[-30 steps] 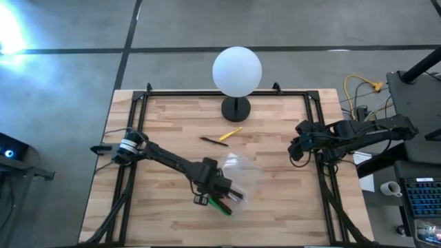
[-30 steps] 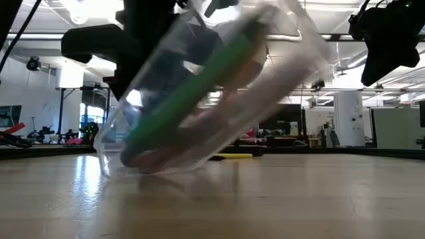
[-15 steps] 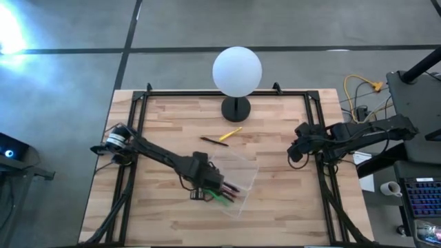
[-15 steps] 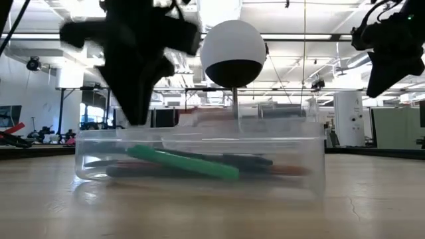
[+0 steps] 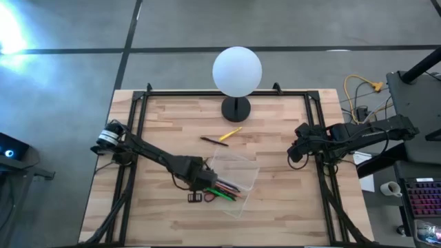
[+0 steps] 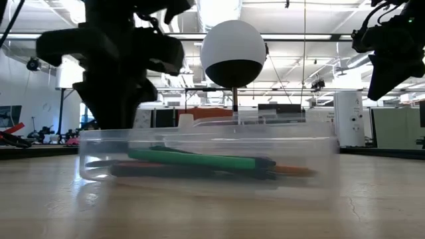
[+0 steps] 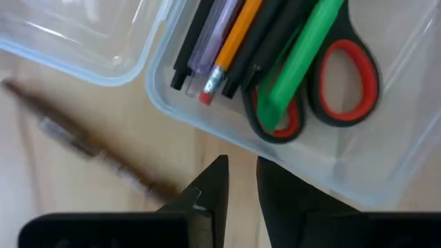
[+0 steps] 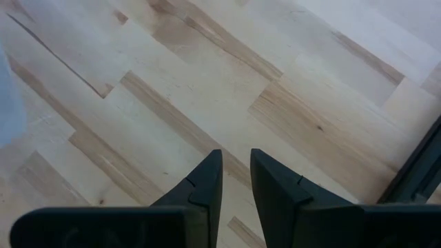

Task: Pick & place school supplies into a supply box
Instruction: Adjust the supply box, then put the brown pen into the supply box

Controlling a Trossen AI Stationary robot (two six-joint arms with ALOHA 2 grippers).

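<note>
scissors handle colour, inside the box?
Black loops on the scissors, red along the inner edges; clearest in the left wrist view.

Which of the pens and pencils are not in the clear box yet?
Two lie on the bare table near the lamp: the yellow pencil and the dark pen beside it. The others lie inside the supply box.

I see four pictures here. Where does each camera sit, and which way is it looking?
High view: above the table, looking straight down on both arms, supply box and globe lamp.
Low view: at table-top height, looking level through the box; arms are dark shapes above.
Left wrist view: on the left arm, facing scissors; own fingers below.
Right wrist view: on the right arm, facing bare table.
Shared: high, low and left wrist all show the green marker.
</note>
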